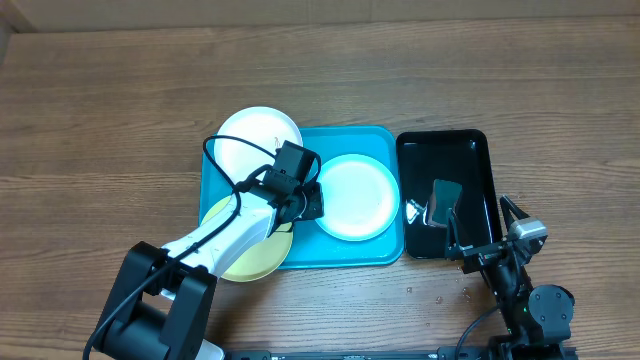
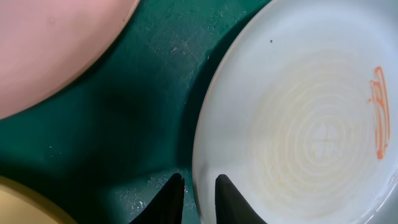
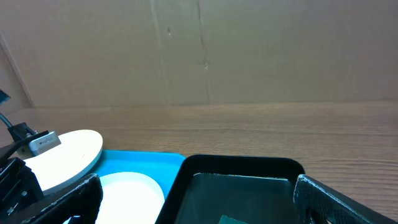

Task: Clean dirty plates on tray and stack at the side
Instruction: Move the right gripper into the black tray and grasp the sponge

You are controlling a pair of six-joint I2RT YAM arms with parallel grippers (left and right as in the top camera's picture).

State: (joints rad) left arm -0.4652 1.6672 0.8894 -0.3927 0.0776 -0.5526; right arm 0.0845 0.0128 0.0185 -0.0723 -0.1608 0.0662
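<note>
The turquoise tray (image 1: 300,250) lies mid-table. The pale mint-blue plate (image 1: 360,195) lies flat on it, with an orange smear (image 2: 378,112) near its rim. The white plate (image 1: 255,135) overlaps the tray's far left corner. The yellow-green plate (image 1: 255,255) overlaps its near left edge, partly under my left arm. My left gripper (image 1: 312,200) sits at the mint-blue plate's left rim. In the left wrist view its fingers (image 2: 198,198) are nearly together with the rim between them. My right gripper (image 1: 480,235) is open and empty at the black tray's near edge.
A glossy black tray (image 1: 480,160) stands right of the turquoise tray, with a dark green pad (image 1: 443,200) in it. The right wrist view shows the black tray (image 3: 242,165), bare wooden table (image 3: 280,130) and a cardboard wall behind. Small drops (image 1: 440,297) dot the table nearby.
</note>
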